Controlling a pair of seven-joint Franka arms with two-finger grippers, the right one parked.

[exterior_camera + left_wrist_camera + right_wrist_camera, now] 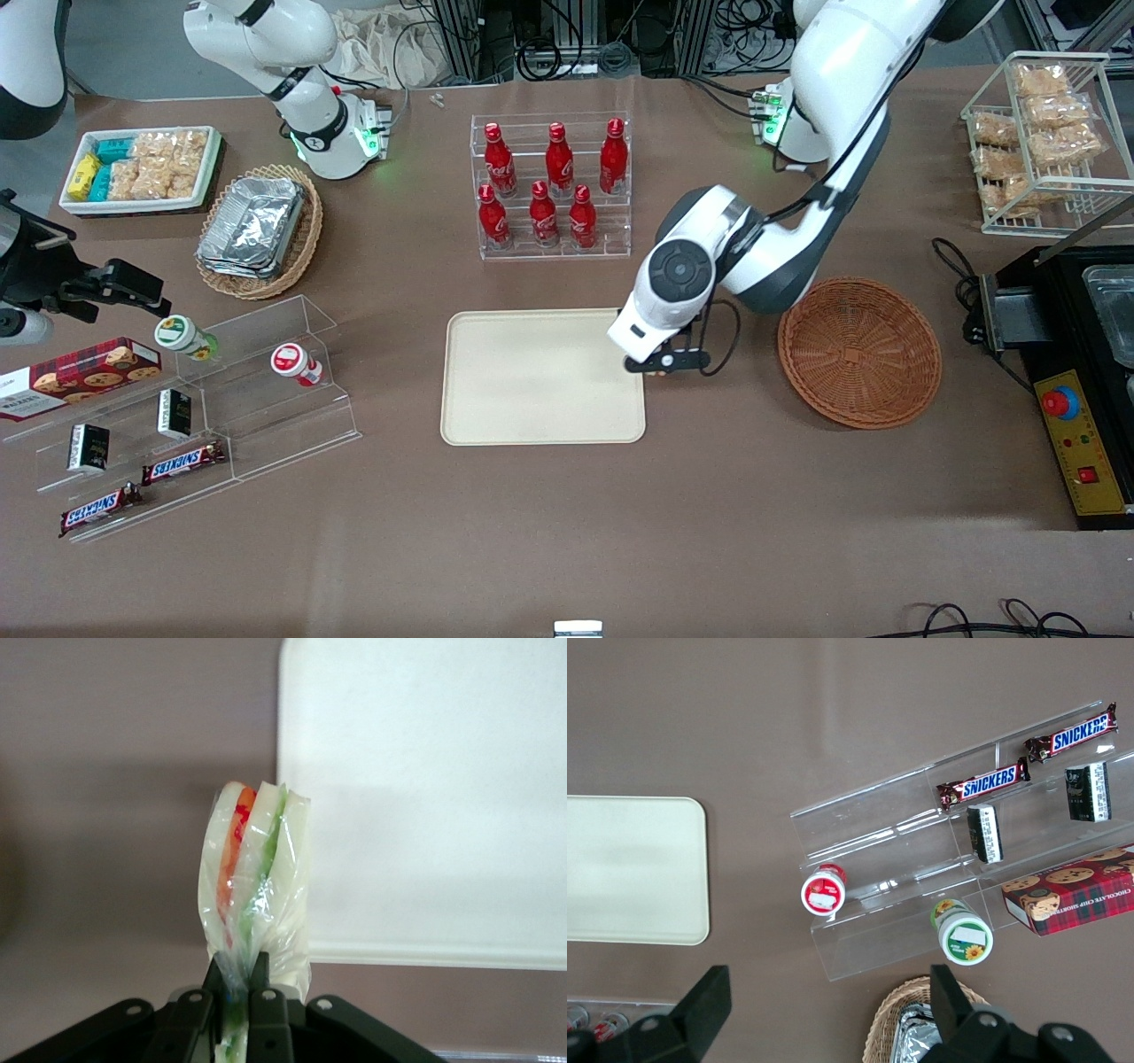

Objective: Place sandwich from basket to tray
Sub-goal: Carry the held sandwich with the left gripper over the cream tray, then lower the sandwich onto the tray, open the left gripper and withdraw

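Sandwich [257, 877] clenched in hand [237, 992], above tray [540, 377] edge nearest basket [859, 350].
Held only by wrap end; could slip, or land on bench if released early.

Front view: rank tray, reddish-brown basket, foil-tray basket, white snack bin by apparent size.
1. tray, plainly largest.
2. basket, empty.
3-4. tan wicker basket with foil trays and white snack bin: look alike, no ranking.

The gripper, at the tray's edge nearest the basket, is shut on the sandwich.
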